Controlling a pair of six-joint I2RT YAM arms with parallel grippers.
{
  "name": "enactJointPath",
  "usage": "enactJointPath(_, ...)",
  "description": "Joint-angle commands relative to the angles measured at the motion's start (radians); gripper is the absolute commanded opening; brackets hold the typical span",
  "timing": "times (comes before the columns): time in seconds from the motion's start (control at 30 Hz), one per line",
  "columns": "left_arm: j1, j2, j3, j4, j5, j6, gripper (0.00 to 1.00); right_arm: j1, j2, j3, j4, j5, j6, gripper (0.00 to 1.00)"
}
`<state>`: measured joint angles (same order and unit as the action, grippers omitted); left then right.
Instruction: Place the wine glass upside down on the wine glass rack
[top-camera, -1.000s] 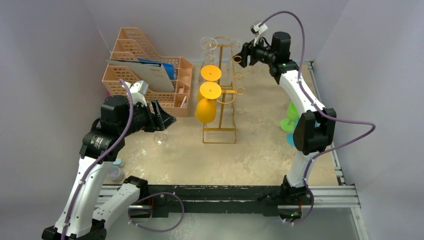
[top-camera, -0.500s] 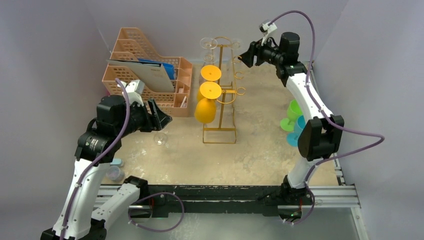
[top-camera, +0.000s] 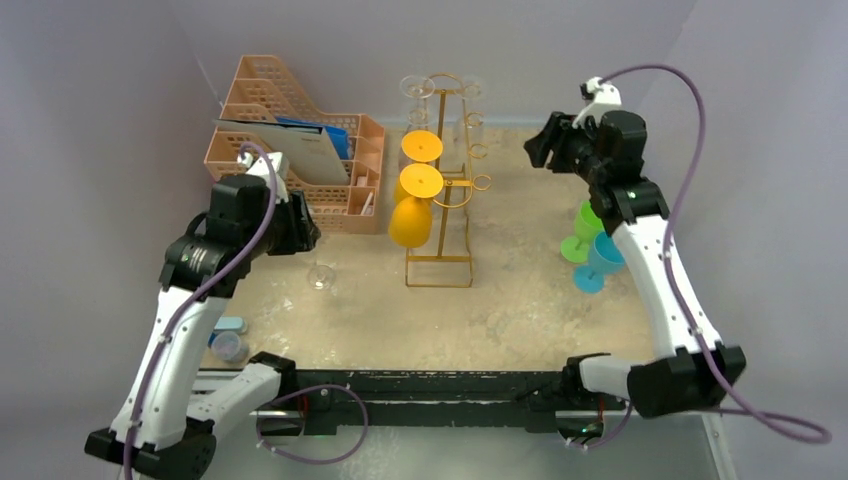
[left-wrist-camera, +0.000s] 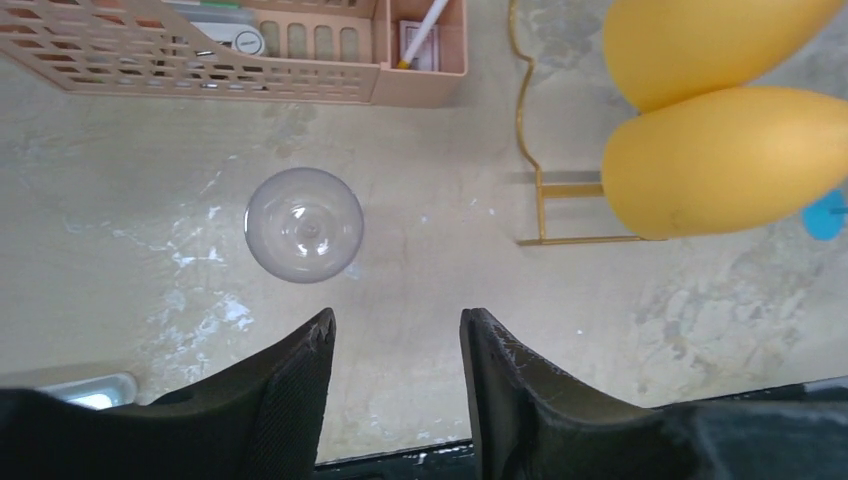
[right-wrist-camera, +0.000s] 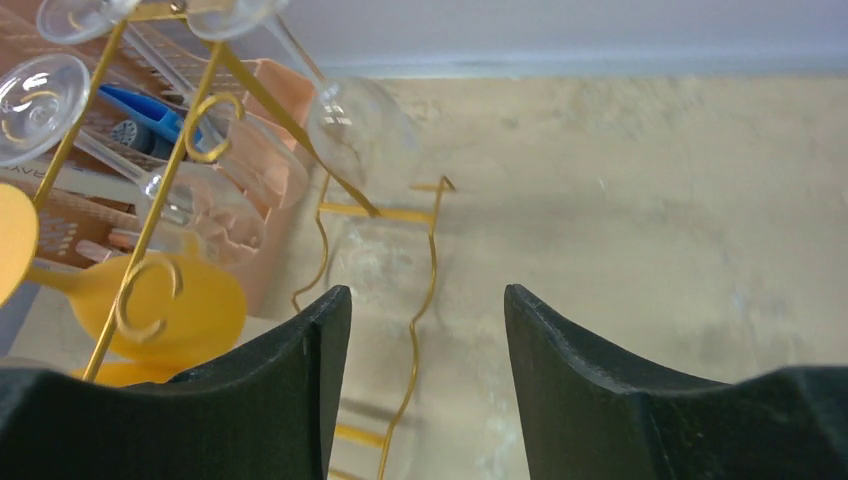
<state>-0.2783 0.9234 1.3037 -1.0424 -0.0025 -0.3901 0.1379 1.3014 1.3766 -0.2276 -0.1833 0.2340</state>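
My left claw (left-wrist-camera: 397, 320) stands open, empty; the glass (left-wrist-camera: 303, 225) sits just beyond its fingertips, slightly aside.

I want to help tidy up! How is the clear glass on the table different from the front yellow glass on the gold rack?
The clear glass is see-through; the front yellow glass is solid-coloured. The clear glass stands on the table, apart from the gold rack; the front yellow glass hangs upside down on it. Both are wine glasses, and neither is gripped.
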Motion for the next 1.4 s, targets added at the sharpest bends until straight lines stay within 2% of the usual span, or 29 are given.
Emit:
enactJointPath(0.0, -0.004, 0.067, 0.023, 0.028, -0.058, 0.039, 0.44, -0.003, -0.162, -0.05, -0.216, 0.118, 0.135, 0.55)
enactJointPath(0.1, -0.004, 0.121, 0.039, 0.054, -0.088, 0.023, 0.4, -0.003, -0.238, -0.069, -0.313, 0.05, 0.178, 0.47)
enactJointPath(0.3, -0.002, 0.197, 0.039, 0.045, -0.131, 0.004, 0.39, -0.003, -0.352, -0.131, -0.421, -0.037, 0.229, 0.44)
enactJointPath(0.47, -0.002, 0.215, -0.018, 0.069, -0.066, 0.029, 0.39, -0.003, -0.42, -0.219, -0.415, -0.088, 0.251, 0.44)
enactJointPath(0.53, -0.002, 0.233, -0.04, 0.079, -0.049, 0.035, 0.39, -0.003, -0.43, -0.251, -0.417, -0.112, 0.264, 0.41)
enactJointPath(0.73, -0.002, 0.288, -0.065, 0.048, -0.098, 0.04, 0.36, -0.003, -0.482, -0.345, -0.392, -0.165, 0.299, 0.36)
enactJointPath(0.9, -0.002, 0.284, -0.064, 0.036, -0.115, 0.044, 0.27, -0.001, -0.512, -0.392, -0.382, -0.24, 0.345, 0.32)
enactJointPath(1.17, -0.002, 0.318, -0.066, 0.01, -0.107, 0.066, 0.02, 0.0, -0.581, -0.418, -0.392, -0.214, 0.376, 0.32)
enactJointPath(1.37, -0.002, 0.267, -0.011, -0.024, 0.027, 0.064, 0.0, 0.0, -0.604, -0.42, -0.388, -0.215, 0.421, 0.32)
